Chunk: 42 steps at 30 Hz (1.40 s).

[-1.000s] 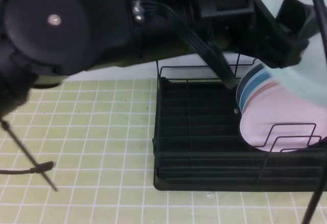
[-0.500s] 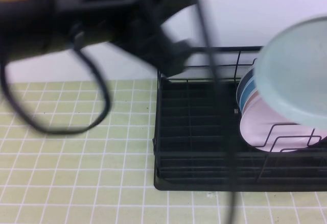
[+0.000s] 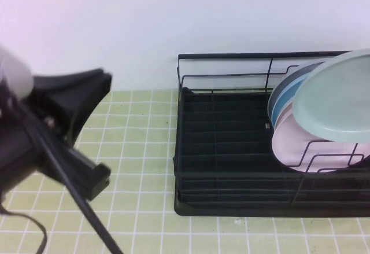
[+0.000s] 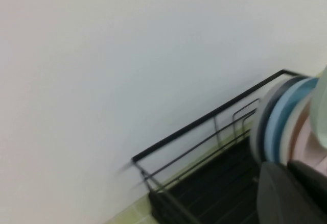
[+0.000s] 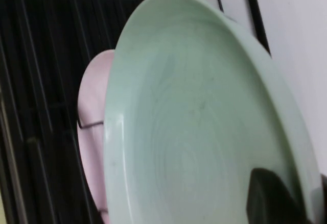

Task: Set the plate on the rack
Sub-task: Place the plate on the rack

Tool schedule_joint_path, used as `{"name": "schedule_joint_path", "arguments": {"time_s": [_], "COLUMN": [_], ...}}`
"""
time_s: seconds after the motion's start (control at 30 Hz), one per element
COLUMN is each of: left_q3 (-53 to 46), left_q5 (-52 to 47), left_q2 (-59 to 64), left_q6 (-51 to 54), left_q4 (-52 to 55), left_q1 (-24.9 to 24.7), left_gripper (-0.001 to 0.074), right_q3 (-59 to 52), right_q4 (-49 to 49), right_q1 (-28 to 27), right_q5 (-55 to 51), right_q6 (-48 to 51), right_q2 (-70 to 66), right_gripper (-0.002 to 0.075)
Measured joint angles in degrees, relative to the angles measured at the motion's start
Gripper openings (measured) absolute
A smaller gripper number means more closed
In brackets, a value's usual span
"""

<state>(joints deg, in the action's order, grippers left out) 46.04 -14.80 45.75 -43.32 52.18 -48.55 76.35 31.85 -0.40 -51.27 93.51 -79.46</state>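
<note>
The pale mint-green plate [image 3: 332,98] hangs tilted over the right end of the black wire rack [image 3: 225,167], in front of a pink plate [image 3: 300,147]. It fills the right wrist view [image 5: 199,117]. My right gripper [image 5: 294,185] is shut on the plate's rim, with one dark finger [image 5: 268,198] on its inner face. This gripper is outside the high view. My left gripper [image 4: 288,183] is in the air beside the rack's left part. The left arm [image 3: 52,138] shows blurred at the left of the high view.
Blue plates [image 3: 283,100] and a dark one stand upright in the rack behind the pink plate; they also show in the left wrist view [image 4: 281,122]. The rack's left slots [image 3: 219,127] hold nothing. The rack stands on a green checked mat [image 3: 127,150] against a white wall.
The left arm has swung from above the rack down to the left. The mint plate has come lower over the pink plate.
</note>
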Motion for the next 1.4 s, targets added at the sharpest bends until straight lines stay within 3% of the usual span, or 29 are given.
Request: {"name": "schedule_joint_path", "arguments": {"time_s": [0.13, 0.23, 0.8, 0.9, 1.07, 1.13, 1.4], "left_q3": [-1.8, -1.8, -1.8, -1.8, -1.8, -1.8, -1.8], "left_q5": [-4.93, -8.22, -8.46, -8.6, -8.49, -8.49, -8.49], "left_q2": [-0.42, -0.42, -0.42, -0.42, -0.42, -0.42, -0.42], "left_q6": [-13.77, -18.6, -19.33, -18.94, -18.94, -18.94, -19.36], "left_q4": [11.72, 16.09, 19.06, 19.06, 19.06, 19.06, 19.06], "left_q1": [0.0, 0.0, -0.1, -0.1, -0.1, -0.1, -0.1], "left_gripper": [0.0, 0.0, 0.0, 0.0, 0.0, 0.0, 0.0], "right_q3": [0.0, 0.0, 0.0, 0.0, 0.0, 0.0, 0.0], "right_q4": [2.49, 2.63, 1.36, 1.52, 1.52, 2.12, 4.01], "right_q1": [0.0, 0.0, 0.0, 0.0, 0.0, 0.0, 0.0], "right_q5": [-0.12, -0.22, -0.7, -0.12, 0.03, -0.08, -0.62], "right_q6": [2.24, 3.18, 7.73, 7.73, 7.73, 7.61, 7.21], "right_q2": [-1.88, -3.04, -9.28, -9.77, -9.85, -9.85, -9.9], "right_gripper": [-0.0003, -0.0003, 0.0006, 0.0069, 0.0298, 0.0347, 0.0356]}}
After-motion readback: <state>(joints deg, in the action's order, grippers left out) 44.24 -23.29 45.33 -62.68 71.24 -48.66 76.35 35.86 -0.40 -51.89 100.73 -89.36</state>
